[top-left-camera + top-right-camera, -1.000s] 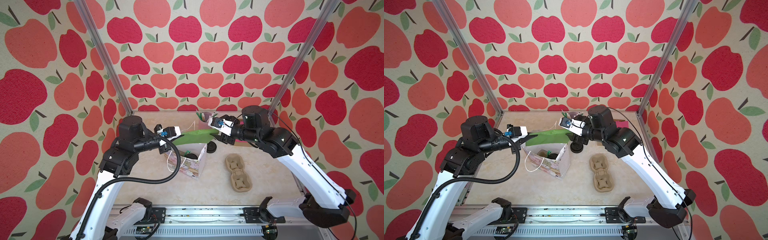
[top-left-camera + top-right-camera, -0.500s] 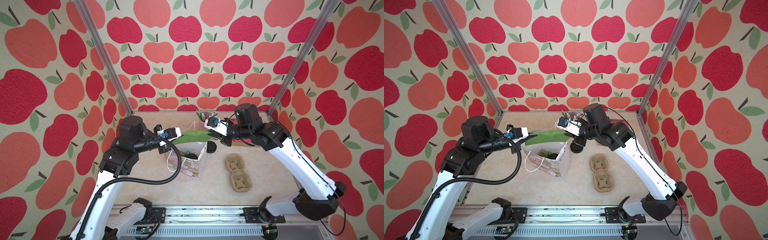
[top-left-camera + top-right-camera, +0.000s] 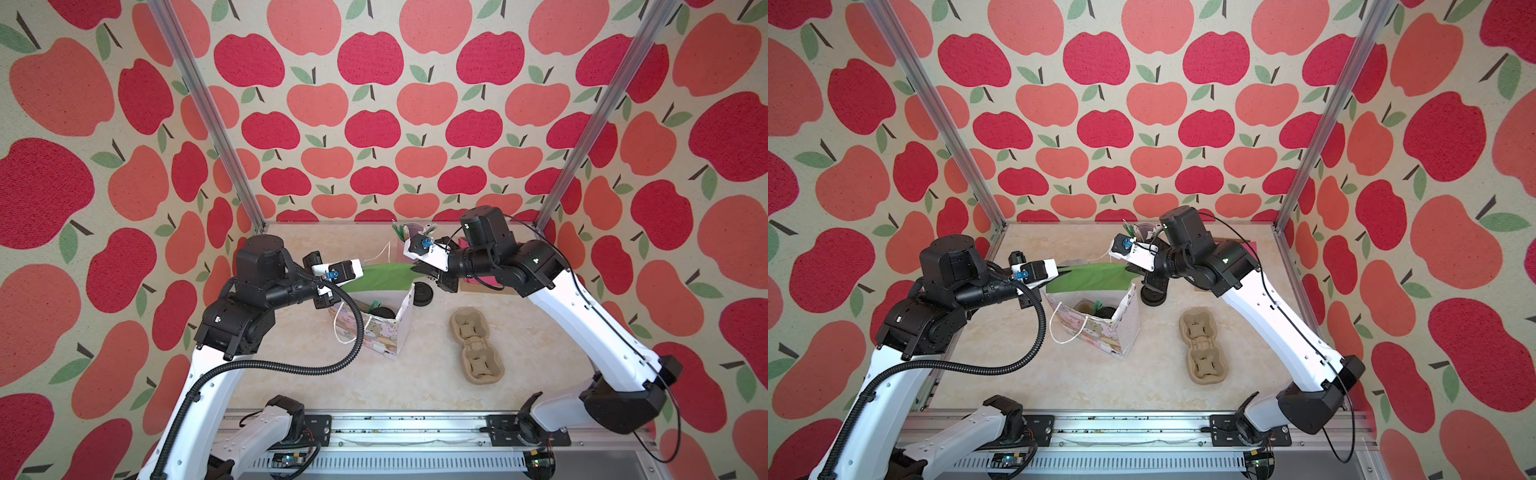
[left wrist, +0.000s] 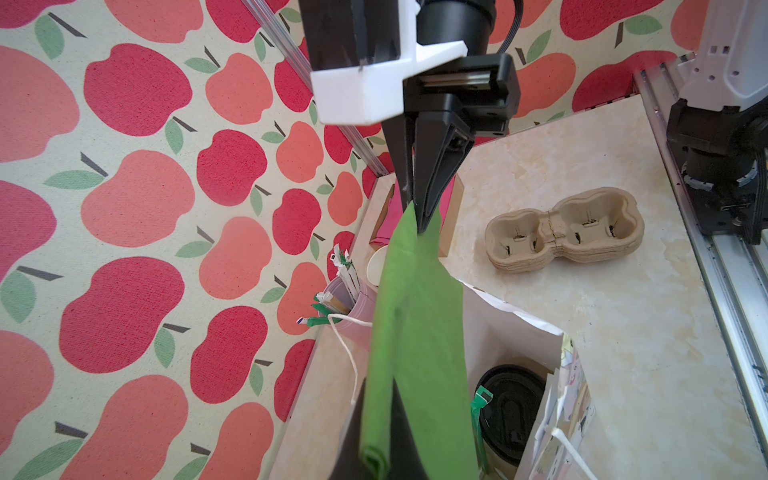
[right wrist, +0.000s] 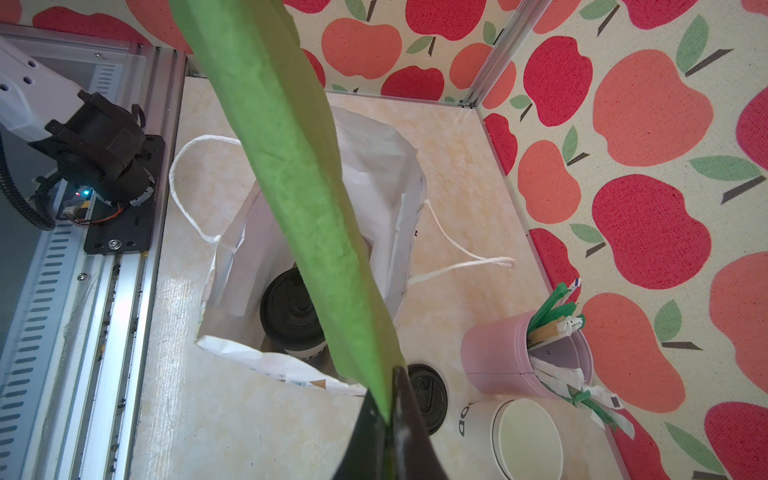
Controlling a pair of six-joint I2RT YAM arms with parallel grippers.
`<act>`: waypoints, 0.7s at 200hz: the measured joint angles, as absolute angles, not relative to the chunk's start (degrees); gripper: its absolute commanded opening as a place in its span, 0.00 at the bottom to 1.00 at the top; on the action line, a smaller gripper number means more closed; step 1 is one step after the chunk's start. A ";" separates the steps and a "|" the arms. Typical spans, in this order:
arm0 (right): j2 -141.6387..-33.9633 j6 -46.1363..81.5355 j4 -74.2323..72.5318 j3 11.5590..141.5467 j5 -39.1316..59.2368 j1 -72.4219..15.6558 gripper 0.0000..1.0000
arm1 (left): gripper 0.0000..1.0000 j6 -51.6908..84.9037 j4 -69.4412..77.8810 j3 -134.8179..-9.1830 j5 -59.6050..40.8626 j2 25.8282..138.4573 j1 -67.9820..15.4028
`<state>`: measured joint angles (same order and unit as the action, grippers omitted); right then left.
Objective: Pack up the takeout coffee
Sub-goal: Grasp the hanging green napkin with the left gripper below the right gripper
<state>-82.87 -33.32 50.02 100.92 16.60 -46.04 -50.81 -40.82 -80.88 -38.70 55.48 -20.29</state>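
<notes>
**Takeout coffee** [image 5: 289, 313]: white cup with a black sip lid, standing upright inside the open gift bag [image 3: 384, 336], towards the bag's right end in both top views. Only the lid and a strip of the white wall show.

**Gift bag:** white, printed outside, cord handles; stands on the table [image 3: 415, 382].

**Green sheet** [image 3: 382, 276]: thin paper stretched over the bag's mouth, partly covering the coffee from above.

**Left hand** [image 4: 380, 399]: closed, pinching the sheet's left end, above the bag's left edge.

**Right hand** [image 4: 420, 216]: closed, fingertips nipping the sheet's opposite end, above the bag's far right corner.

**Coffee relative to hands:** below and between both, inside the bag, touching neither; nearer the right hand.

**Also on the table:**
- loose black lid [image 5: 428, 390], just outside the bag
- open white cup [image 5: 525, 432]
- pink holder [image 5: 494, 361] of stirrers
- pulp carrier [image 3: 476, 347], well right of the bag
</notes>
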 measured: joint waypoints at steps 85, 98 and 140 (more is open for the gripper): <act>-82.39 -32.88 46.30 99.39 15.51 -45.95 0.59 | 0.00 -59.77 -50.00 -87.09 -27.59 55.72 -20.29; -82.13 -32.73 45.67 98.50 15.14 -45.95 0.64 | 0.00 -61.36 -51.44 -88.29 -25.80 55.94 -20.29; -80.84 -32.10 43.92 95.55 13.96 -45.93 0.75 | 0.00 -65.28 -56.40 -91.26 -20.53 57.01 -20.29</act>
<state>-80.84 -32.10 43.92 95.55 13.96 -45.93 -65.28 -56.40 -91.26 -20.53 57.01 -20.29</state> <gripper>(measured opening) 0.734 0.049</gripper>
